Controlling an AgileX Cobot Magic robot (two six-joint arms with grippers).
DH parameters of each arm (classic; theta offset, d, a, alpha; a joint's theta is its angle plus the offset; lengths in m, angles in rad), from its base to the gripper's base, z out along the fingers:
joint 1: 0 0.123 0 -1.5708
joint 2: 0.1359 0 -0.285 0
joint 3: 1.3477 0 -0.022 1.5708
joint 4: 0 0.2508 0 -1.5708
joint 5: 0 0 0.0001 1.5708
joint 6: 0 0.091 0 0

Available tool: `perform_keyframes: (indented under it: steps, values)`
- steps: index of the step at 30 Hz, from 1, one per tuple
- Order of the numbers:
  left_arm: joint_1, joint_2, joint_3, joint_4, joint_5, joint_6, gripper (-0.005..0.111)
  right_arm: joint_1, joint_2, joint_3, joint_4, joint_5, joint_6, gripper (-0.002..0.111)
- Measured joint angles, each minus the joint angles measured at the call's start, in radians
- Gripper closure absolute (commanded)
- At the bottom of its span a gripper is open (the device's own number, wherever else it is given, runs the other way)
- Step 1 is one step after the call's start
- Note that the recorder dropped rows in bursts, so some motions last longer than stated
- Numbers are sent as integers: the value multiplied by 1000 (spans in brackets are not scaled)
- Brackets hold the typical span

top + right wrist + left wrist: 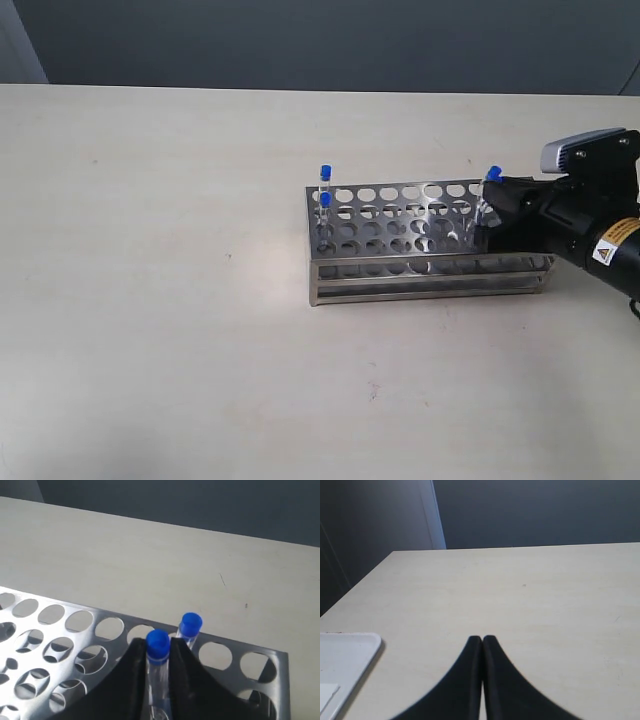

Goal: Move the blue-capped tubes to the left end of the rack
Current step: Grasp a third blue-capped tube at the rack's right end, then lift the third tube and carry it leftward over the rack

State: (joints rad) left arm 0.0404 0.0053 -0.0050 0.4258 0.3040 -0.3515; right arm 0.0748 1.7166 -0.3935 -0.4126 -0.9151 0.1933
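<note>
Blue-capped tubes: rear left tube (325, 172) and front left tube (325, 200) stand upright in holes at the left end of the rack (430, 268). Third tube (158, 672) is at the rack's right end, clamped between the jaws of the right gripper (158, 647). Fourth tube (190, 623) is just beside it in a neighbouring hole. The rack stands on a pale table (150, 300). Left gripper (482, 639) is over the table, jaws pressed together, holding nothing.

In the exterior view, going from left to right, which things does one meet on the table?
Two blue-capped tubes at the rack's left end → the rack, its middle holes empty → right tool, shut on another tube → right arm.
</note>
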Motion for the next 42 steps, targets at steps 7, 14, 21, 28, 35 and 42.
perform_keyframes:
  steps: [7,14,21,28,35,42]
  values:
    - [0,0,0,0,0,0,106,0,0,0,16,0,-11,109]
    - [0,0,0,0,0,0,106,0,0,0,23,-2,-11,109]
    - [0,0,0,0,0,0,106,0,-57,0,32,7,-11,109]
    - [0,0,0,0,0,0,106,0,-106,0,30,47,-11,109]
    - [0,0,0,0,0,0,106,0,-162,0,-22,67,31,109]
    - [0,0,0,0,0,0,106,0,-233,0,-101,82,89,109]
